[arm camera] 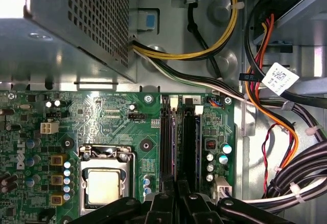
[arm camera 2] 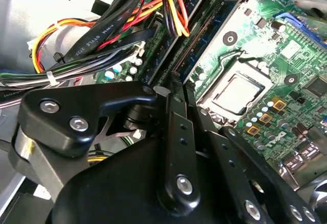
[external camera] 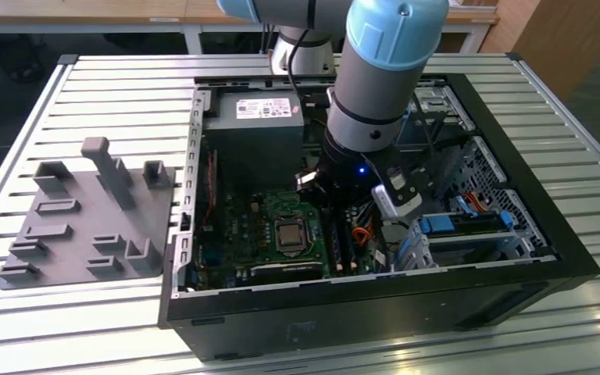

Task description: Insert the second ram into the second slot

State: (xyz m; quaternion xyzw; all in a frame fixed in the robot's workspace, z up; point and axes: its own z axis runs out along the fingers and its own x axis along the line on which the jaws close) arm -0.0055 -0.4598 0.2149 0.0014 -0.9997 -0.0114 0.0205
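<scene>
In the exterior view the arm (external camera: 383,86) reached down into the open computer case (external camera: 566,250) above the motherboard (external camera: 248,226); its own bulk hid the working end. In the second wrist view the gripper (arm camera 2: 180,93) looked clenched, fingers drawn close; black linkage masked the contact. In the first wrist view the second ram (arm camera: 175,142) stood edge-on, apparently pinched, along the second slot (arm camera: 174,104); insertion seemed under way; seating likely called for square downward pressure; whether it had latched was unclear.

Gripper (arm camera 2: 171,88) over motherboard (arm camera 2: 255,40), beside cables (arm camera 2: 102,29)
</scene>
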